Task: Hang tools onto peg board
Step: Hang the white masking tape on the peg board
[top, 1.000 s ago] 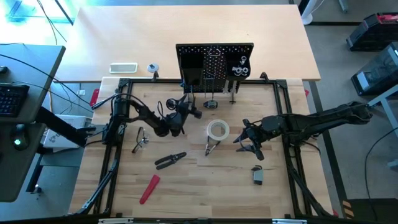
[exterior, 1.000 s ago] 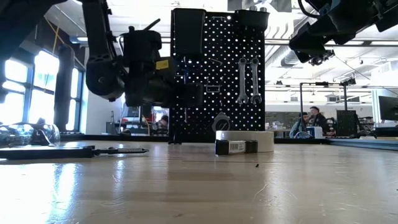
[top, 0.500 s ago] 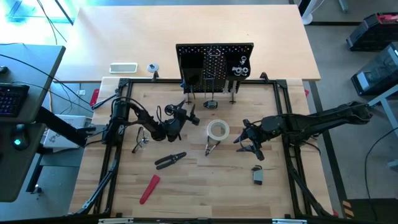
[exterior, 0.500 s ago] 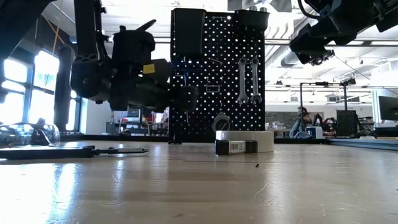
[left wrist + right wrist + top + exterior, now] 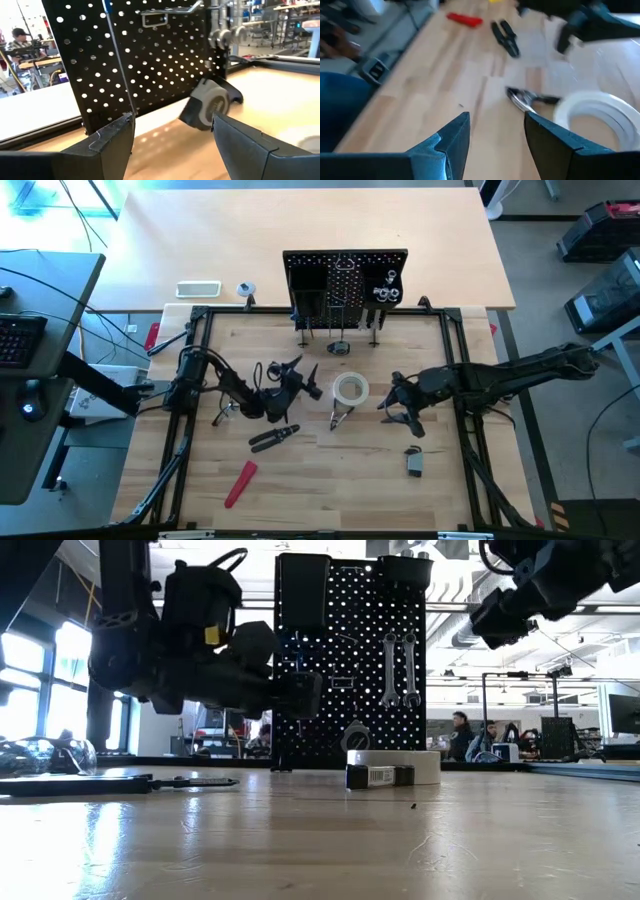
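Peg board (image 5: pixel 345 280): two wrenches (image 5: pixel 398 667) hung.
Left pincer (image 5: pixel 300 372): spread, empty, backed off toward 6 o'clock.
Right pincer (image 5: pixel 404 416): spread, idle.

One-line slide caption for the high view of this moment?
Both open grippers, left gripper and right gripper, hover near the tape roll; red-handled tool and other tools lie before the peg board.

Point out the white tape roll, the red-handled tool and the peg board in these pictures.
white tape roll (image 5: pixel 350 389), high view, on its ring.
red-handled tool (image 5: pixel 240 482), high view, on its red handle.
peg board (image 5: pixel 350 670), low view, on its perforated face.
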### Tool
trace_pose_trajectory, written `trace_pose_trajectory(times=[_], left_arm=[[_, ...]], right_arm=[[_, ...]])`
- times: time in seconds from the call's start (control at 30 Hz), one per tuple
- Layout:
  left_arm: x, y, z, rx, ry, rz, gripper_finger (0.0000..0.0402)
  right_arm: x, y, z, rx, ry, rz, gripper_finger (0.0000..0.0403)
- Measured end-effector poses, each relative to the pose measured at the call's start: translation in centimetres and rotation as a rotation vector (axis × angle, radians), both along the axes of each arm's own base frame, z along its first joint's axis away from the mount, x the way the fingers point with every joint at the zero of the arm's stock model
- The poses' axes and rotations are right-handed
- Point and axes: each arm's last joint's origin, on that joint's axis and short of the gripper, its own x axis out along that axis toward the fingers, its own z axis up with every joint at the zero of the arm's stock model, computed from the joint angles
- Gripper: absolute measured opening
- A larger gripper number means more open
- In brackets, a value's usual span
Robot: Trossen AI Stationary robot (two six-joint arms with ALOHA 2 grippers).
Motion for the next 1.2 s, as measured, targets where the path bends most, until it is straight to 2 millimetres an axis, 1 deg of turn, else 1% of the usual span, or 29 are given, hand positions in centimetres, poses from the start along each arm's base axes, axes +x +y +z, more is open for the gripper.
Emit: trace_pose_trajectory(times=[0.17, 0.33, 0.5, 0.63, 0.73, 1.0, 1.2], left_arm=[[-0.2, -1.9, -0.1, 0.002, 0.008, -0.039, 0.0255], [-0.4, -4.1, -0.1, 0.002, 0.011, -0.114, 0.0255], [-0.8, -6.1, -0.3, 0.018, 0.057, -0.196, 0.0255], [-1.1, -7.4, -0.7, 0.030, 0.100, -0.238, 0.0255], [-1.3, -7.8, -0.9, 0.038, 0.132, -0.253, 0.0255], [-1.2, -8.1, -1.3, 0.038, 0.169, -0.332, 0.0255], [-1.1, -8.2, -1.4, 0.010, 0.152, -0.380, 0.0255]], right_arm=[[0.1, -0.2, -1.2, -0.065, 0.094, -0.042, 0.0183], [1.5, 0.0, -3.3, -0.151, 0.174, -0.011, 0.0183], [3.2, -0.1, -5.6, -0.329, 0.217, -0.031, 0.0183], [4.1, -0.4, -6.2, -0.460, 0.191, -0.060, 0.0183], [4.7, -0.8, -6.6, -0.505, 0.174, -0.052, 0.0183], [5.9, -2.8, -8.5, -0.471, 0.207, -0.060, 0.0183], [6.5, -3.5, -9.7, -0.468, 0.207, -0.008, 0.0183]])
